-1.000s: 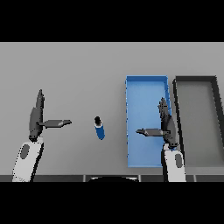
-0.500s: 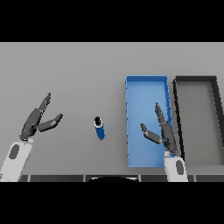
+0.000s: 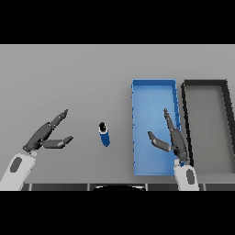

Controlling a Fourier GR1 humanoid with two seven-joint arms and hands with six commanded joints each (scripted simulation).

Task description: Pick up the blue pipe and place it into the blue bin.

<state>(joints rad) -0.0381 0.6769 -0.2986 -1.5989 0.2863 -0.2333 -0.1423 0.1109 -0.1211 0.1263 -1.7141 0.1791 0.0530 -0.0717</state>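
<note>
- Head view: grey table (image 3: 92,73) filling the scene, seen from above.
- Near the middle of it, lying free on the surface: the blue pipe (image 3: 104,135), a short cylinder with a dark open end pointing away from the robot and tipped slightly to the view's left.
- Touched by neither hand; bare table all round it.
- To the right of the pipe: the blue bin (image 3: 153,94), a long rectangular tray with raised walls, long side running away from the robot.
- Just beside the blue bin on its right, nearly wall to wall: a dark bin (image 3: 204,85) of much the same shape, with a grey floor.
- Left hand (image 3: 47,136) over the table well to the left of the pipe, coming in from the lower left corner on a white and grey forearm.
- Fingers straight and stretched up and to the right, thumb spread out below them towards the pipe; released, holding nothing.
- Right hand (image 3: 173,137) above the near right part of the blue bin, its white forearm rising from the lower edge.
- Fingers straight and pointing away from the robot, close along the bin's right wall; thumb stuck out to the left over the bin's floor; likewise released and holding nothing.
</note>
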